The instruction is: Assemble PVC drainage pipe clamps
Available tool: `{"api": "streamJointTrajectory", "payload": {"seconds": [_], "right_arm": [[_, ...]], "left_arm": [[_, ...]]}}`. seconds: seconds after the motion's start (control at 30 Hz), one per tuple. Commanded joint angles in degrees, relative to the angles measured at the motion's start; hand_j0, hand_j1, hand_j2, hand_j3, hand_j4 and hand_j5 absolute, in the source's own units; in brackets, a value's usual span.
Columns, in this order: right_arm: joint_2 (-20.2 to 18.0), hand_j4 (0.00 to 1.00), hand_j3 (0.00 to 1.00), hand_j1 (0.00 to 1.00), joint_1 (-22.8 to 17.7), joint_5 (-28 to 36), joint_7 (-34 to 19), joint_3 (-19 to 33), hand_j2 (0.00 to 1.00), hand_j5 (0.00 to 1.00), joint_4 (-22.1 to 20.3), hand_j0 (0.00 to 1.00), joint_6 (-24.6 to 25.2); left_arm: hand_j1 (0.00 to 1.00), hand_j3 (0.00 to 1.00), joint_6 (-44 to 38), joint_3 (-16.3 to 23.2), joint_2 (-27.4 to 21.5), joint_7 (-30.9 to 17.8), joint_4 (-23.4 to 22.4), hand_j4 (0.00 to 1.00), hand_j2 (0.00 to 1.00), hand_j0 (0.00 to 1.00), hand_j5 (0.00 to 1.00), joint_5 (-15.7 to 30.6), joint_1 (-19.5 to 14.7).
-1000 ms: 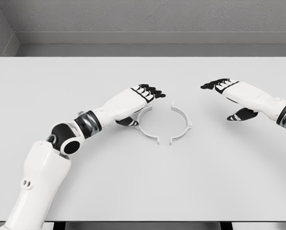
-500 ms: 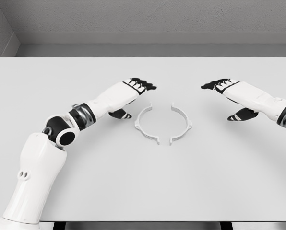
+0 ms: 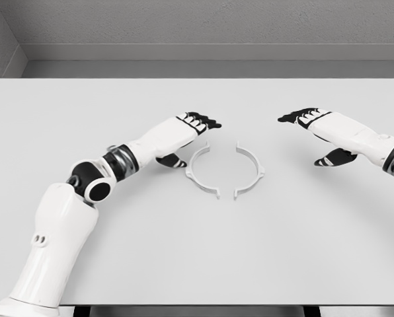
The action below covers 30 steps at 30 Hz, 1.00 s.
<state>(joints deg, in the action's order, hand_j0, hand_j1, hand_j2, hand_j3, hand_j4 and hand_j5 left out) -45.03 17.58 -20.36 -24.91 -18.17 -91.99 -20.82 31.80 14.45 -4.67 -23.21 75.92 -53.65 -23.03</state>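
clamp halves lay on the white table (image 3: 65,251) near its middle: left clamp half (image 3: 198,173) & right clamp half (image 3: 248,170), two thin white half-rings w/ small tabs at their ends, open sides facing each other, a narrow gap btwn them at top & bottom, not joined. both flat on the surface, neither touched by a hand. left hand (image 3: 184,135) hovered just left of & slightly behind the left clamp half, palm down, fingers (image 3: 203,121) stretched out toward the right, relaxed & grasping nothing, thumb (image 3: 171,160) hanging below close to the half-ring's outer edge but apart from it. left arm came in from lower left, elbow bent. right hand (image 3: 329,132) sat well apart from the right clamp half, off to the right side, also palm down w/ black fingertips (image 3: 293,117) pointing left, released, holding nothing, thumb (image 3: 334,158) down. grey wall (image 3: 197,26) behind the table's far edge.
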Motion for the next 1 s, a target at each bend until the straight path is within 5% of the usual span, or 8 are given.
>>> {"api": "streamJointTrajectory", "payload": {"seconds": [0.0, 0.97], "right_arm": [[-0.85, 1.00, 1.00, 1.00, 0.00, 0.23, -0.05, 0.15, 1.00, 1.00, -0.03, 1.00, 0.08], [-2.61, 1.00, 1.00, 1.00, -0.18, 0.23, -0.14, 0.06, 1.00, 1.00, -0.29, 1.00, 0.08]], "left_arm": [[1.00, 1.00, -0.95, 0.41, 0.45, 0.01, -0.77, 1.00, 1.00, 1.00, 1.00, 0.21, 0.00], [1.00, 1.00, -1.39, 2.34, 1.50, 0.09, 1.34, 1.00, 1.00, 1.00, 1.00, 0.39, 0.18]]}}
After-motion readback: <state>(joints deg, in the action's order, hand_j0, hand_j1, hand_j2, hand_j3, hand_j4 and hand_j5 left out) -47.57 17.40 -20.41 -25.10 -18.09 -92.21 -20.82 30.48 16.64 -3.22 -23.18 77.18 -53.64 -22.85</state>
